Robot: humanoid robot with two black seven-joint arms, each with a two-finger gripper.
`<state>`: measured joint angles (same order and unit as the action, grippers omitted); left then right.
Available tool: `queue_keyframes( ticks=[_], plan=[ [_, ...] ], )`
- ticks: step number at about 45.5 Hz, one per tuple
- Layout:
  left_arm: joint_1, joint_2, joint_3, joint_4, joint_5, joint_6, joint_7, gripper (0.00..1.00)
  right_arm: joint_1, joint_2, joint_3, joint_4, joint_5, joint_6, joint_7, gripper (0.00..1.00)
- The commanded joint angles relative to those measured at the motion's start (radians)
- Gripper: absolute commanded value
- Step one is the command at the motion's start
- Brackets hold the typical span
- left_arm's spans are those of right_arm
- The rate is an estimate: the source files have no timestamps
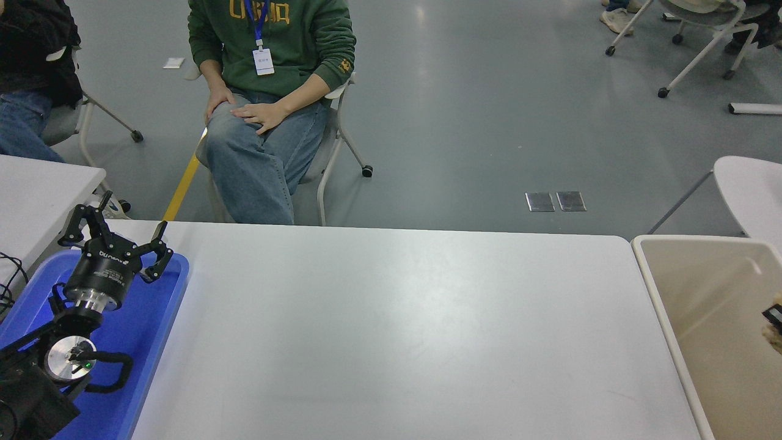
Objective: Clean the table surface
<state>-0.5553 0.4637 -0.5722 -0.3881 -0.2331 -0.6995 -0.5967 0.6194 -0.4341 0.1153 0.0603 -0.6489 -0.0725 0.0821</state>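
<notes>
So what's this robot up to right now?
Not much is being handled. The white table surface is bare. The robot's left hand is parked, open, over a blue tray. At the right edge, over the beige bin, a sliver of something black and tan shows. A person in a green sweatshirt sits watching.

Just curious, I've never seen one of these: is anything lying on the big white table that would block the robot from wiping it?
Nothing visible does. The table surface looks bare; the left pincer is parked over the blue tray at its left.

1 white table surface (391,330), 1 blue tray (153,330), 1 beige bin (666,318), 2 seated people.
</notes>
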Motion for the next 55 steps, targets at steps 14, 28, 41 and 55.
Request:
queue_keyframes(
  ticks=[14, 28, 41, 55],
  plan=[
    [0.0, 0.0, 0.0, 0.0, 0.0, 0.0, 0.0, 1.0, -0.013, 0.095, 0.001, -0.024, 0.081, -0.072, -0.053, 0.0],
    [0.0, 0.0, 0.0, 0.0, 0.0, 0.0, 0.0, 1.0, -0.015, 0.095, 0.001, -0.017, 0.149, -0.089, -0.051, 1.0],
    [0.0, 0.0, 0.0, 0.0, 0.0, 0.0, 0.0, 1.0, -0.001, 0.095, 0.003, -0.008, 0.15, -0.087, -0.051, 1.0],
    [0.0, 0.001, 0.0, 0.0, 0.0, 0.0, 0.0, 1.0, 0.051, 0.06, 0.024, 0.038, 0.187, -0.087, -0.044, 1.0]
  ],
)
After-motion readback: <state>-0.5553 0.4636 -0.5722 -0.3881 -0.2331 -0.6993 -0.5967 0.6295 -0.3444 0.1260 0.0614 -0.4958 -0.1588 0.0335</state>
